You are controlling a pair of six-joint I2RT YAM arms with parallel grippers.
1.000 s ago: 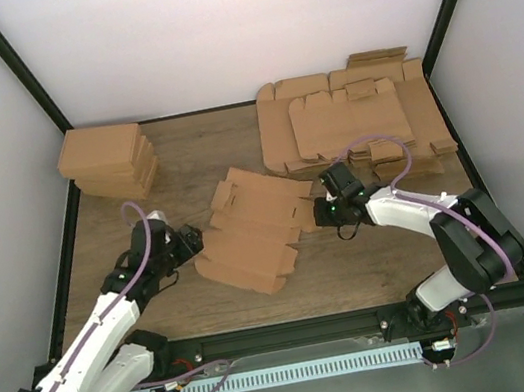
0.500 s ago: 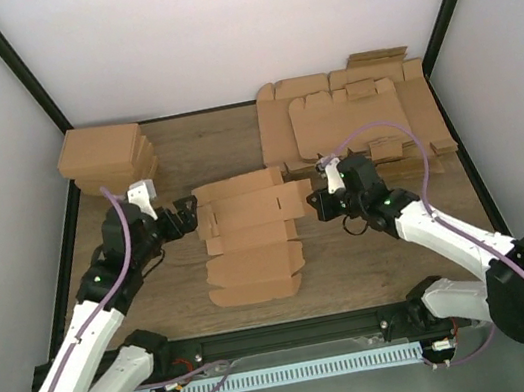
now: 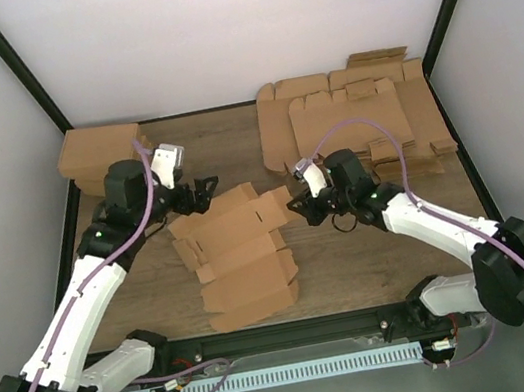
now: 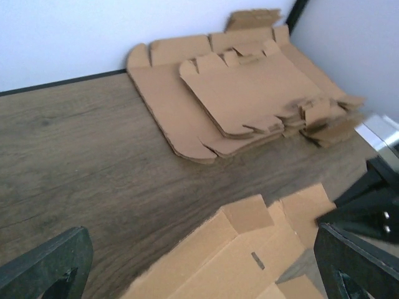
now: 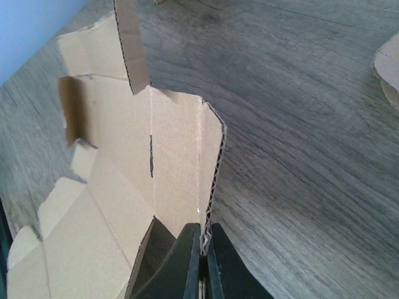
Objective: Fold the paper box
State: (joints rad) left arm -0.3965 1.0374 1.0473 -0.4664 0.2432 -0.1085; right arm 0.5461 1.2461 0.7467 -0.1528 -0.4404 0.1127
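Both arms, left arm (image 3: 79, 309) and right arm (image 3: 440, 225), had white link shells with black joint housings. A lilac cable (image 3: 371, 120) ran in loops along each. Each wrist carried a white camera block (image 3: 169, 162). A small green light (image 3: 375, 193) showed on a black joint. The left fingers (image 4: 47, 265) were matte black and blocky. The right fingers (image 5: 187, 261) were black and tapered to thin wedges.

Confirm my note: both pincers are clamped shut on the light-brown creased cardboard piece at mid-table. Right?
Not quite. Only the right pincer is clamped shut on the light-brown creased cardboard piece; the left wrist view shows the left pincer wide open, not gripping it.
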